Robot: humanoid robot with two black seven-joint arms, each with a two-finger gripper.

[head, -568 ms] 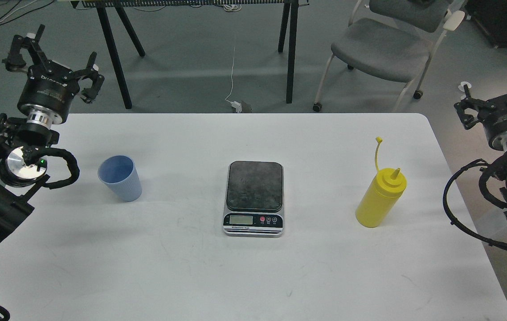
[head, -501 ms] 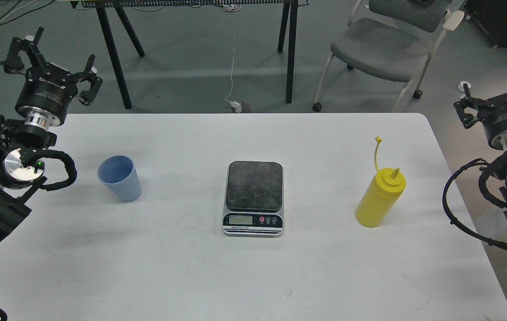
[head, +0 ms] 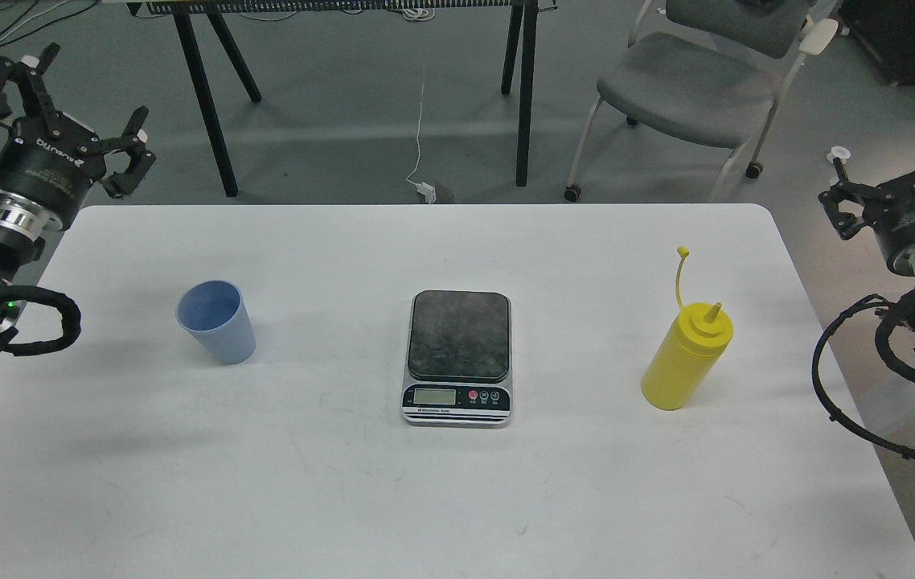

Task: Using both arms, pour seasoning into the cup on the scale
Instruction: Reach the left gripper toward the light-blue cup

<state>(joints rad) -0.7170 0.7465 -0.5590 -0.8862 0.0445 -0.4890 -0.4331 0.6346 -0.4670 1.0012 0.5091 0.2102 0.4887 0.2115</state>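
The light-blue ribbed cup (head: 216, 322) stands upright on the white table (head: 425, 498), left of centre. The scale (head: 457, 358) sits in the middle with nothing on its dark platform. The yellow seasoning bottle (head: 686, 355) stands upright at the right, its cap strap sticking up. My left gripper (head: 55, 104) is open and empty, past the table's far left corner, well away from the cup. My right gripper (head: 900, 173) is open and empty beyond the table's right edge, apart from the bottle.
A grey chair (head: 699, 80) stands behind the table at the back right. Black table legs (head: 208, 96) and a white cable (head: 419, 129) are on the floor behind.
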